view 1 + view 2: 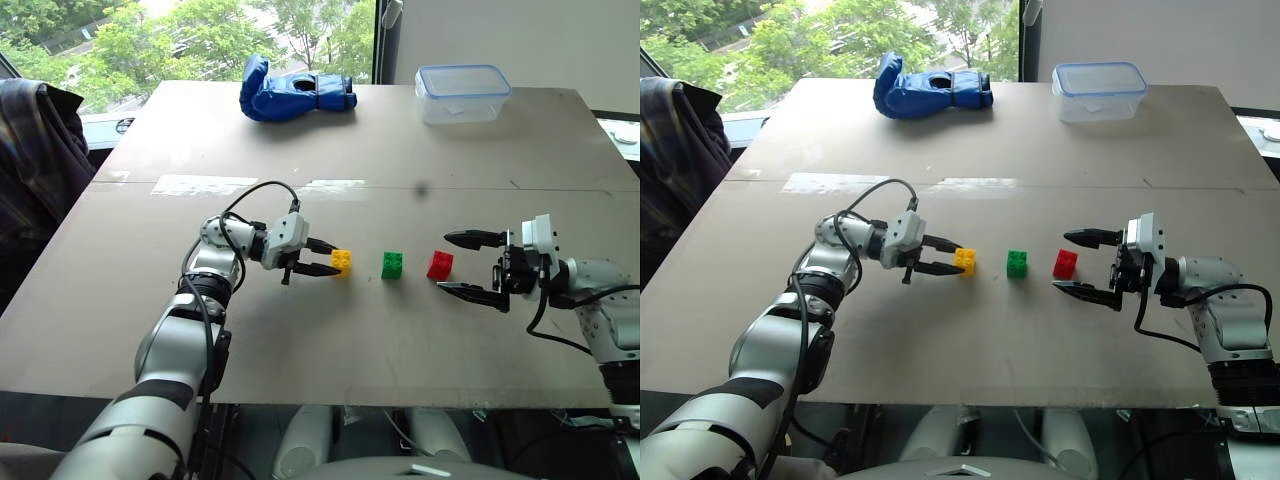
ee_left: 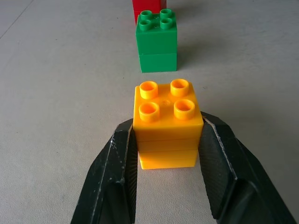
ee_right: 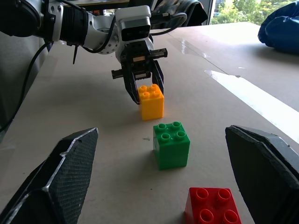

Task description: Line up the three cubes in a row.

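Observation:
Three studded cubes stand in a line on the table (image 1: 300, 350): yellow (image 1: 341, 262), green (image 1: 393, 265) and red (image 1: 439, 265). My left gripper (image 1: 335, 259) is shut on the yellow cube (image 2: 167, 122), one black finger (image 2: 119, 163) pressed to each side; the cube rests on the table. From the right, my right gripper (image 1: 444, 262) stands wide open, pointing level. The red cube (image 3: 211, 206) sits low between its fingertips, and neither finger touches it. The green cube (image 3: 171, 144) stands free between the other two.
A blue glove (image 1: 295, 92) lies at the table's far edge, and a clear lidded plastic box (image 1: 462, 93) sits at the far right. A plaid cloth (image 1: 35, 150) hangs off to the left. Bare tabletop lies in front of and behind the cubes.

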